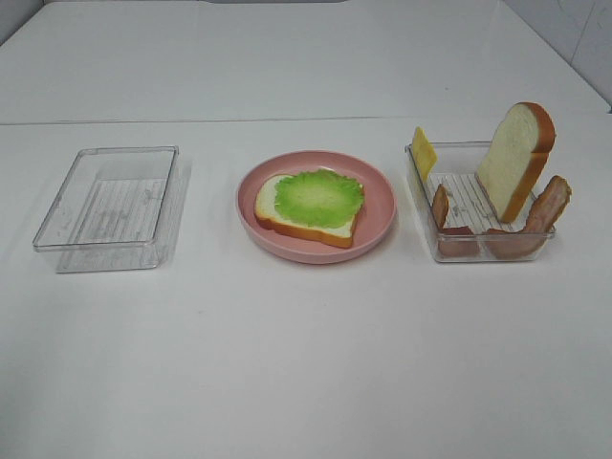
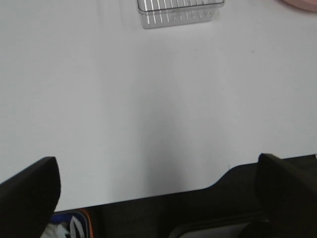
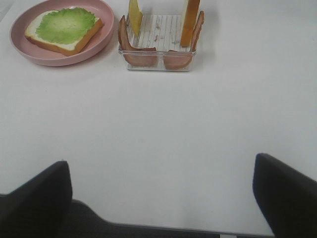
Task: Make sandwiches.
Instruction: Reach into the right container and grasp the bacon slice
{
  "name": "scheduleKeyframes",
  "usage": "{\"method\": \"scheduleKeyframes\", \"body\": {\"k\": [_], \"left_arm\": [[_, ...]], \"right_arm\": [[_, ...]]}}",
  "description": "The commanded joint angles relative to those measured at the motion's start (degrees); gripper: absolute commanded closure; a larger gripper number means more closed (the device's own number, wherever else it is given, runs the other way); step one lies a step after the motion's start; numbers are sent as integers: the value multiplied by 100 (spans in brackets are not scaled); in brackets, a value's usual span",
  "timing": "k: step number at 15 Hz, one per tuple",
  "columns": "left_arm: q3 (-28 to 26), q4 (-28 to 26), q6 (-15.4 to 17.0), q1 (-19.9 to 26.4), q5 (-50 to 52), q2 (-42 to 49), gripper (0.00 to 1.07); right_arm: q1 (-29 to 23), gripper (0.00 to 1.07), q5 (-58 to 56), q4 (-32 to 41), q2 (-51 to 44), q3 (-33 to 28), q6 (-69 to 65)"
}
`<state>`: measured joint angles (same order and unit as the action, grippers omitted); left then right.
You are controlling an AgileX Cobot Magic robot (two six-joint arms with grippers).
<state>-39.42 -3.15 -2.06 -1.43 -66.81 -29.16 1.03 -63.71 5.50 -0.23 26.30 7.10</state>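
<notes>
We take this for a lab bench — plain white table (image 1: 287, 363), toy bread (image 1: 513, 153) propped in a clear tray (image 1: 464, 196)

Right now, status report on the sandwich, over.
Open, holding nothing: left tool, right tool. On pink plate: bread slice with lettuce. In clear container: second slice, cheese, bacon. Nothing blocking.

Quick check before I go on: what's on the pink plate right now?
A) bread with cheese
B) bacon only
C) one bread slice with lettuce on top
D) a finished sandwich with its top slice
C: the pink plate holds one bread slice topped with lettuce; cheese, bacon and the other slice stand in the right tray.
</notes>
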Motion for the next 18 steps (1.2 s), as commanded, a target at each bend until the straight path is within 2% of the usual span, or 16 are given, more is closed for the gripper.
{"method": "scheduleKeyframes", "body": {"k": [1,4,5,6,8,12,15,16,18], "left_arm": [[430,-23,52,-40,-275,1725,4],[596,-23,40,-40,-579,2945,4],[659,-29,-74,-40,-745,3031,4],[659,-86,-206,-17,-688,2991,4],[693,-86,-269,-17,-372,3088,4],[819,-172,-264,-17,292,3077,4],[974,-172,-138,-17,539,3048,4],[974,-178,6,-17,550,3048,4],[974,-178,0,-34,550,3037,4]], "right_arm": [[29,11,34,11,0,-29,17],[29,11,34,11,0,-29,17],[29,11,34,11,0,-29,17],[29,11,34,0,11,-23,11],[29,11,34,11,11,-23,11],[29,11,34,11,11,-23,11],[29,11,34,11,11,-23,11],[29,11,34,11,11,-23,11],[29,11,34,11,11,-23,11]]}}
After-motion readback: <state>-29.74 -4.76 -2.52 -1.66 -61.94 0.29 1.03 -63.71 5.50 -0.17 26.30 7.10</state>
